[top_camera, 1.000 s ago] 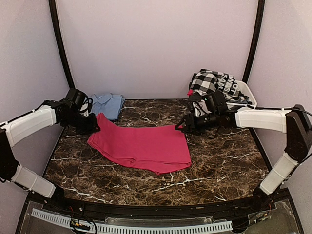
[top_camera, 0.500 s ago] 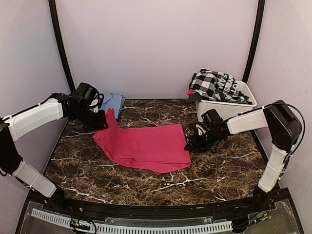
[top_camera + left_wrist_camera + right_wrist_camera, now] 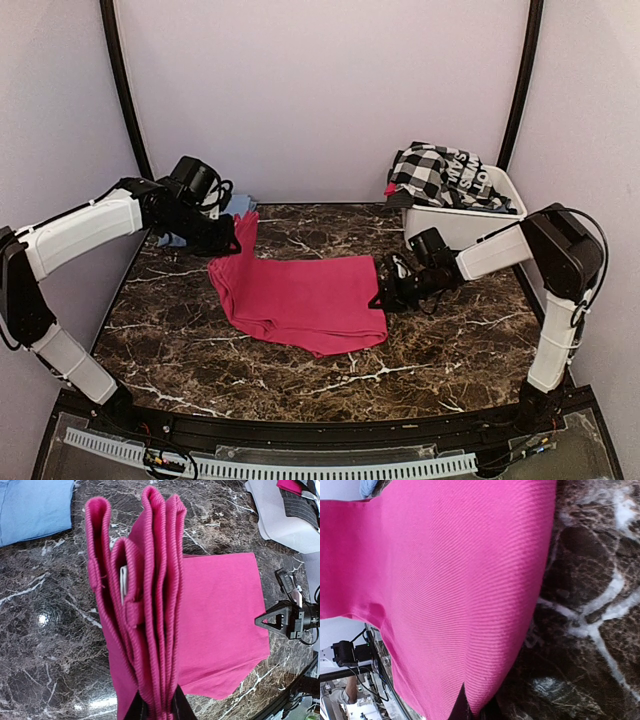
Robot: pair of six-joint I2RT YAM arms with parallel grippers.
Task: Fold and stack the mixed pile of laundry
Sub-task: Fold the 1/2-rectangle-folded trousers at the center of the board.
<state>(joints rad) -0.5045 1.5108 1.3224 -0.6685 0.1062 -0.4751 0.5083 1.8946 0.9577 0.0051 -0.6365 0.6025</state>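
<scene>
You've got the left gripper (image 3: 236, 238) and right gripper (image 3: 381, 297) both pinching the pink cloth (image 3: 300, 300) — mid-fold. One blue piece (image 3: 35, 505) lies folded at the far-left corner of the worktop (image 3: 450, 340); the checked garment (image 3: 440, 170) waits in the tub (image 3: 450, 222).

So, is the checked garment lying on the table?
No, the checked garment sits piled in the white tub at the back right.

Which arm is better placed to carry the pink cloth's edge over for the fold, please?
Left, probably: the left pincer holds the pink cloth bunched and lifted, while the right pincer pinches its far edge down low.
</scene>
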